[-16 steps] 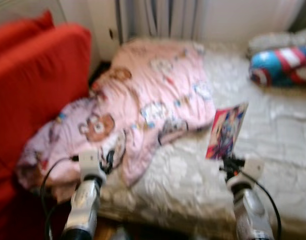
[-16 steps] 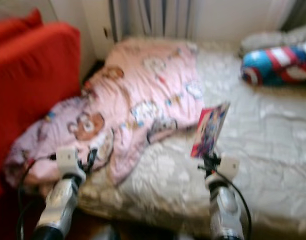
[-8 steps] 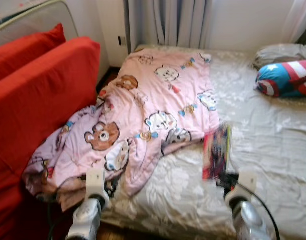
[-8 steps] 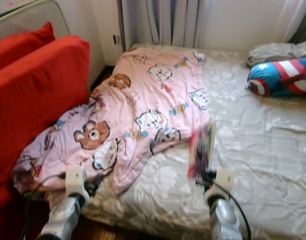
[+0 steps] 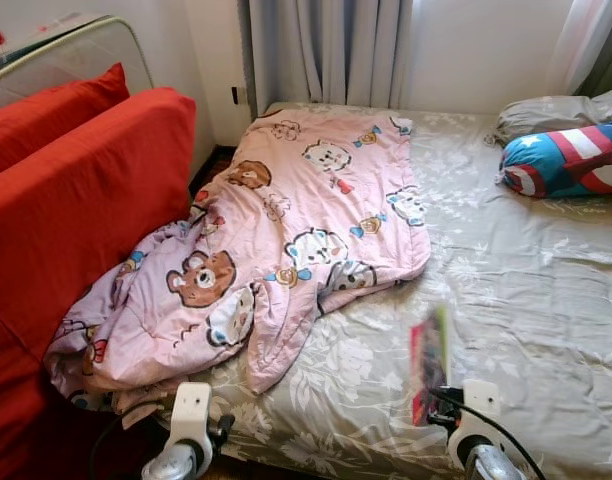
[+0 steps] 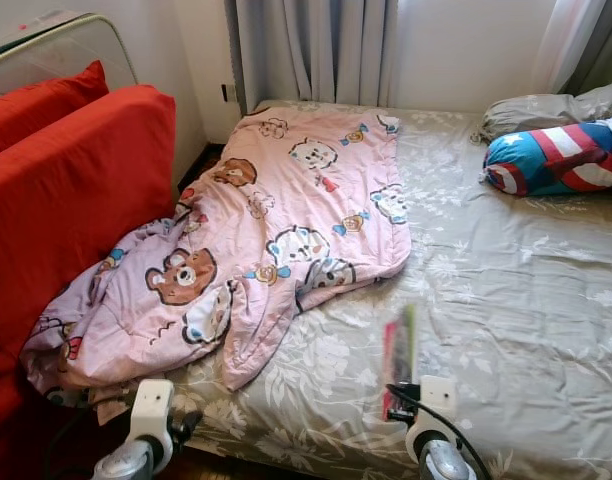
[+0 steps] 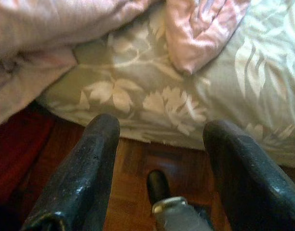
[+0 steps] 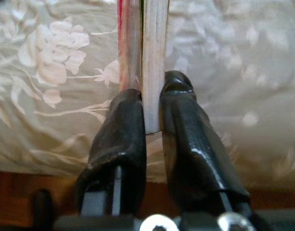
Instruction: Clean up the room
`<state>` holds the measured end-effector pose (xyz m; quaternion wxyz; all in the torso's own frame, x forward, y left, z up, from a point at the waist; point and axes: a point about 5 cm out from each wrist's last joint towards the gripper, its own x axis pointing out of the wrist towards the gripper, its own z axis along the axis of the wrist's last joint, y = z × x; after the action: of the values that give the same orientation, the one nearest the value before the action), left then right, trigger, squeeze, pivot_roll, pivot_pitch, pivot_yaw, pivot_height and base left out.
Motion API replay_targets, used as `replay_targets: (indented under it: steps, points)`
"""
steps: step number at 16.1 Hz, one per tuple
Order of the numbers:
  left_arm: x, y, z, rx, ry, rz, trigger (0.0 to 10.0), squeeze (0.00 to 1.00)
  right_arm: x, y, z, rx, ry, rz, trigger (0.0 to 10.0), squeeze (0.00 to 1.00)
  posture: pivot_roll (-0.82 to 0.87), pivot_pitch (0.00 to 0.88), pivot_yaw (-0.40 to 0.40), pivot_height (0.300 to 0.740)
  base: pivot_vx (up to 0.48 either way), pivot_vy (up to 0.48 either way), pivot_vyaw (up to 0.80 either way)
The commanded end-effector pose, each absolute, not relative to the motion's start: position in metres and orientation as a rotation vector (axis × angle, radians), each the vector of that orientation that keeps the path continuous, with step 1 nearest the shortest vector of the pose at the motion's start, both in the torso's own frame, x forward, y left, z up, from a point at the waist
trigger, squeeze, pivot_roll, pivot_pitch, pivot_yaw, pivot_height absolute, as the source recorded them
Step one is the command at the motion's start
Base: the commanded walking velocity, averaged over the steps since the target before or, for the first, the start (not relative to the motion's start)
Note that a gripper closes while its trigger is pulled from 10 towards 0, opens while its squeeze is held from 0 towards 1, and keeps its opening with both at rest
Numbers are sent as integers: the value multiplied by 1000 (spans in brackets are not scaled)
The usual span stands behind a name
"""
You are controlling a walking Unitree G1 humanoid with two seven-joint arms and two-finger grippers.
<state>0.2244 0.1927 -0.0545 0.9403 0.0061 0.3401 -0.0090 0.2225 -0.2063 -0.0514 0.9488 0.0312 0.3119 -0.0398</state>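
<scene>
Two grippers low, near bed [image 5: 546, 290] edge | right gripper [image 8: 150, 108] — clamped on book [image 5: 427, 362], held upright | left gripper [image 7: 159, 144] — fingers apart, holding nothing | quilt [image 5: 286, 240] far left.

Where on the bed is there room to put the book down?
The right gripper holds the book. Bare grey sheet spreads between the pink blanket and the striped pillow. The side by the red couch is crowded with bunched blanket.
</scene>
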Motion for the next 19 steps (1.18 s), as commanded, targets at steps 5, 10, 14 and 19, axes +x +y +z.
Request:
replay_targets:
  steps: [5, 10, 14, 19]
  points:
    - [201, 187, -72, 9, 815, 8, 10000, 0, 227, -212, -44, -8, 556, -69, 10000, 0, 2, 97, -9, 740, 0, 0, 0]
    - [193, 195, -76, 32, 843, 32, 10000, 0, 214, -215, -53, 4, 615, -91, 10000, 0, 2, 109, -5, 740, 0, 0, 0]
    - [187, 200, -78, 61, 855, 31, 10000, 0, 210, -214, -59, 17, 675, -106, 10000, 0, 6, 113, -8, 740, 0, -189, -372]
    - [184, 200, -79, 54, 857, 40, 10000, 0, 211, -214, -57, 20, 655, -103, 10000, 0, 12, 107, -15, 740, 0, -426, 0]
